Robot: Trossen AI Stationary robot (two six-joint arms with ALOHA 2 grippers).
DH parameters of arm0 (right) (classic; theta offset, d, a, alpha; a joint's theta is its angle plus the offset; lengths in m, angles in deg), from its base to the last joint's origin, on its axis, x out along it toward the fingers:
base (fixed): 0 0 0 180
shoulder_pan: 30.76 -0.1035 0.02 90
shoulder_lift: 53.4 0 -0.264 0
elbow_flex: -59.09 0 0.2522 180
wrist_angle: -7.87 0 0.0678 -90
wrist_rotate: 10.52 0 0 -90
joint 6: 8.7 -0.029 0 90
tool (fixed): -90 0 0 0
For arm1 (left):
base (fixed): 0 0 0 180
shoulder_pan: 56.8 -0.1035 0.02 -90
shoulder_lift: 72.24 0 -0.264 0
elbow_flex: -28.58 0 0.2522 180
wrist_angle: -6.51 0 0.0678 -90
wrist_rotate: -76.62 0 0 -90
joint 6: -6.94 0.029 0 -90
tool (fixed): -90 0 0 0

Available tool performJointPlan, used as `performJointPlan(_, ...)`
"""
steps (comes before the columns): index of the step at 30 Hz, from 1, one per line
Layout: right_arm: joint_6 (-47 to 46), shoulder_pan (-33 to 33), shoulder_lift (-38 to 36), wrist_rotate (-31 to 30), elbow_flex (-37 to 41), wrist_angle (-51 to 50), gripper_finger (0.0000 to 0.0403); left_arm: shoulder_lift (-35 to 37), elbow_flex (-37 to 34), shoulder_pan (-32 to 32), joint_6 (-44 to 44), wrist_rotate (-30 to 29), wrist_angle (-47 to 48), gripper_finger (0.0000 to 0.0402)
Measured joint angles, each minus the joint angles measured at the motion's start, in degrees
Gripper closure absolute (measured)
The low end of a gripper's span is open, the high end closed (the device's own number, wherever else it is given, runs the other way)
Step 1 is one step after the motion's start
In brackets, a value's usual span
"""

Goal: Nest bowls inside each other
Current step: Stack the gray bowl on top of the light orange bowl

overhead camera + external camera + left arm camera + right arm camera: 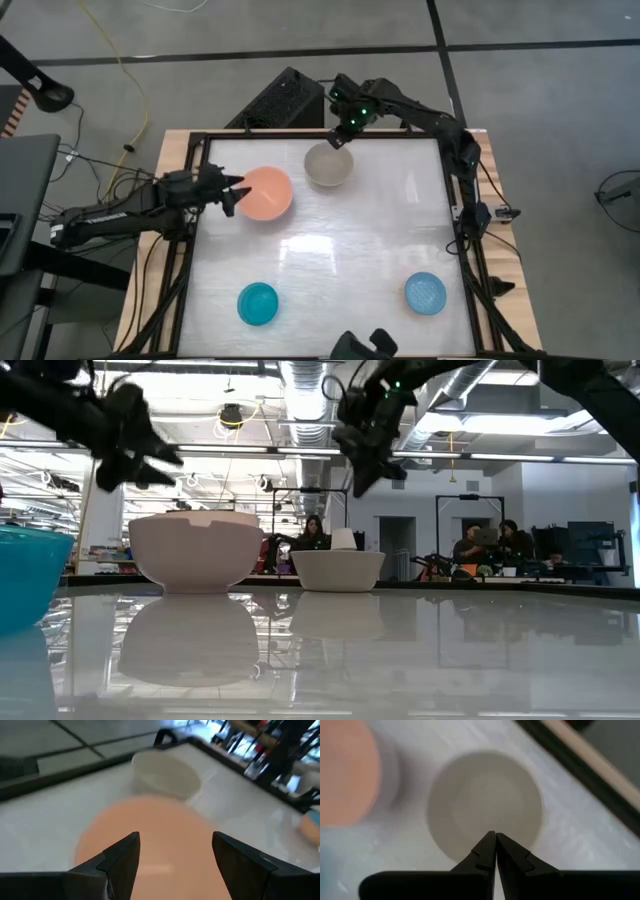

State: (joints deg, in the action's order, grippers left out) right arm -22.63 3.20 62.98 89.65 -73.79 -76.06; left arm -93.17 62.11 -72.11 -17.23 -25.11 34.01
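With the right gripper (338, 140) hovering pinched together and empty above the grey-beige bowl (327, 164) at the table's far side, descending that way could knock the bowl aside instead of gripping its rim.

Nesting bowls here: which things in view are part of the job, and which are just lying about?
Job: salmon bowl, grey-beige bowl, teal bowl, light blue bowl, left gripper, right gripper.
Lying about: black box beyond the table, yellow cable on the floor.

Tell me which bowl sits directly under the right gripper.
The grey-beige round plastic bowl at the table's far edge; the right gripper hovers over its rim. The salmon, teal and light-blue bowls lie elsewhere.
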Motion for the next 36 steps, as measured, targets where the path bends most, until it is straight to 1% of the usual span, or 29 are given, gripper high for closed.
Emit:
performJointPlan(5,-0.14,-0.04,0.13,-1.51,9.0,2.54,0.0317,-0.02,6.86,0.02,2.94,0.85,-0.06,0.0164)
performJointPlan(9,-1.2,0.23,0.13,-2.42,15.08,8.52,0.0268,-0.04,9.89,0.02,5.76,-0.92,0.3,0.0164)
performJointPlan(12,-2.97,0.43,0.13,-5.24,18.41,12.44,0.0225,-0.04,10.44,0.02,7.04,-2.85,0.28,0.0164)
performJointPlan(16,-3.15,0.62,0.13,-7.72,20.24,14.09,0.0177,-0.07,10.43,0.02,6.56,-3.72,2.94,0.0164)
performJointPlan(18,-3.17,0.58,0.11,-7.76,21.21,16.4,0.0164,-0.07,10.43,0.02,5.95,-3.74,4.52,0.0164)
performJointPlan(21,-5.1,0.8,0.11,-7.74,23.05,20.05,0.016,-0.07,10.4,0.02,4.94,-3.82,5.44,0.0164)
performJointPlan(25,-7.79,1.35,0.11,-7.67,25.5,22.58,0.0175,-0.07,10.4,0.02,4.53,-3.83,5.36,0.0164)
performJointPlan(28,-9.18,1.43,0.13,-7.27,26.97,24.48,0.0208,-0.07,10.4,0.02,4.33,-3.85,5.36,0.0164)
performJointPlan(31,-9.79,1.41,0.08,-6.44,27.33,24.74,0.0265,-0.07,10.4,0.01,4.07,-3.87,5.36,0.0164)
performJointPlan(35,-10.93,1.25,0.11,-5.73,27.62,24.92,0.0362,-0.07,10.39,0.02,4.01,-3.87,5.35,0.0164)
performJointPlan(36,-10.91,1.28,0.0,-5.31,27.39,25.14,0.0372,-0.07,10.38,0.02,3.97,-3.88,5.33,0.0164)
